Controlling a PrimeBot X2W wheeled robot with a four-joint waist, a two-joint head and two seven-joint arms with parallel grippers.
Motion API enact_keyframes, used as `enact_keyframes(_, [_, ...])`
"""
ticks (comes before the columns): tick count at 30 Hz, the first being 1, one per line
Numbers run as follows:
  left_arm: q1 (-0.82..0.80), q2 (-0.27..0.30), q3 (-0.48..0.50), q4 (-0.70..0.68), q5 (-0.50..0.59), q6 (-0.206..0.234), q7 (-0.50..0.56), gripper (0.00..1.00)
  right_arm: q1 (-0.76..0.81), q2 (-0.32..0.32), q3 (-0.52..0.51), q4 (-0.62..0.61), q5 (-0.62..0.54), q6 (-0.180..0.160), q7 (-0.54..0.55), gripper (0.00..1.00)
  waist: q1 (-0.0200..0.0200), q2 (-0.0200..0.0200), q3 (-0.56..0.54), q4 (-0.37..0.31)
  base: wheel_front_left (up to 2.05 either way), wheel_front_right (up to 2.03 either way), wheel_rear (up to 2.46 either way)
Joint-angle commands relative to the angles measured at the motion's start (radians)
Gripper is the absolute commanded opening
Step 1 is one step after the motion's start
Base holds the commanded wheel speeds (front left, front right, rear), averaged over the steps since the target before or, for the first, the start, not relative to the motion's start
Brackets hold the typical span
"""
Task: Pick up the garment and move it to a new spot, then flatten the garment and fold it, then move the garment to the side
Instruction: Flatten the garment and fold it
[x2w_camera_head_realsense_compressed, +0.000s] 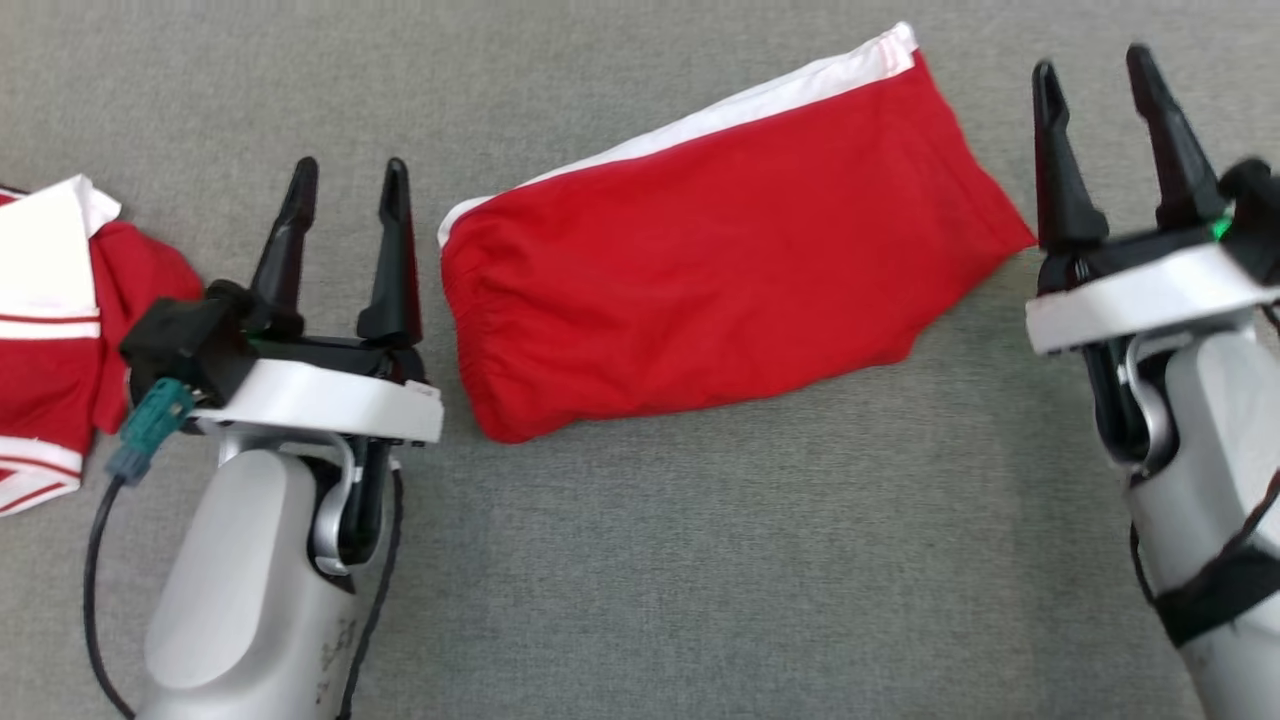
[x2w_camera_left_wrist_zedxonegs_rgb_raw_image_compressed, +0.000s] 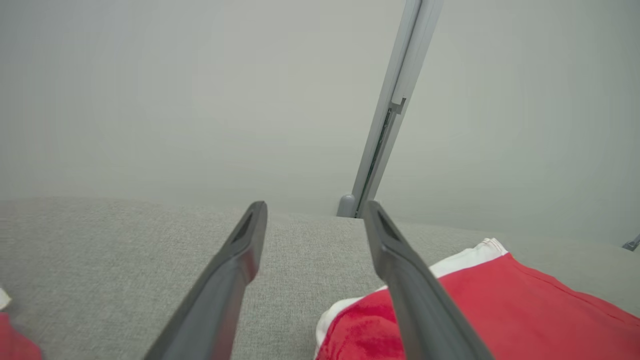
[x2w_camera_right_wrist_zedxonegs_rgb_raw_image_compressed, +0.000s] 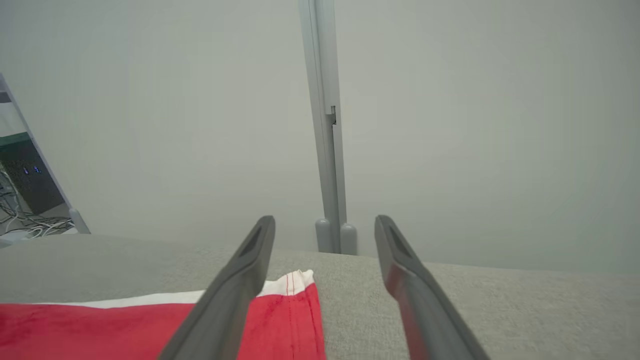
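Observation:
A red garment with a white band along its far edge (x2w_camera_head_realsense_compressed: 720, 250) lies folded and slanted on the grey cloth surface (x2w_camera_head_realsense_compressed: 700, 560). My left gripper (x2w_camera_head_realsense_compressed: 345, 180) stands open just left of its elastic waist end, holding nothing. My right gripper (x2w_camera_head_realsense_compressed: 1090, 70) is open too, just right of the garment's other end. The left wrist view has the garment (x2w_camera_left_wrist_zedxonegs_rgb_raw_image_compressed: 525, 310) at lower right beyond its gripper (x2w_camera_left_wrist_zedxonegs_rgb_raw_image_compressed: 315, 210). In the right wrist view the garment's red and white corner (x2w_camera_right_wrist_zedxonegs_rgb_raw_image_compressed: 290, 310) lies at lower left of that gripper (x2w_camera_right_wrist_zedxonegs_rgb_raw_image_compressed: 325, 225).
A second red and white garment (x2w_camera_head_realsense_compressed: 50, 330) lies crumpled at the left edge of the surface. A pale wall with a grey upright post (x2w_camera_right_wrist_zedxonegs_rgb_raw_image_compressed: 325, 125) stands behind the surface. Cables and equipment (x2w_camera_right_wrist_zedxonegs_rgb_raw_image_compressed: 25, 200) sit at far left in the right wrist view.

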Motion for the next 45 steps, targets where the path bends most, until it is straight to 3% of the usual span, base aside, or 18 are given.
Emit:
enact_keyframes(1, [0.015,0.009,0.025,-0.020,0.021,-0.005,-0.004,1.00,0.051,0.008,-0.020,-0.048,-0.018,0.000,-0.005,1.00,0.0000,0.0000,-0.030,-0.033,0.00,0.00,0.00])
enact_keyframes(8, [0.088,0.030,0.083,-0.024,0.064,-0.027,-0.004,1.00,0.279,0.041,-0.078,-0.202,-0.061,0.000,-0.003,1.00,0.0000,0.0000,-0.088,-0.081,0.00,0.00,0.00])
enact_keyframes(18, [0.237,0.021,0.123,-0.027,0.082,-0.020,-0.004,1.00,0.519,0.104,-0.120,-0.362,-0.087,0.000,0.058,1.00,0.0000,0.0000,-0.150,-0.122,0.00,0.00,0.00])
enact_keyframes(39, [0.232,0.007,0.118,-0.028,0.087,-0.033,-0.005,1.00,0.551,0.116,-0.155,-0.447,-0.107,0.000,0.095,1.00,0.0000,0.0000,-0.138,-0.118,0.00,0.00,0.00])
enact_keyframes(45, [0.208,0.000,0.101,-0.034,0.085,-0.037,-0.005,1.00,0.523,0.098,-0.186,-0.439,-0.114,0.000,0.111,1.00,0.0000,0.0000,-0.104,-0.086,0.00,0.00,0.00])
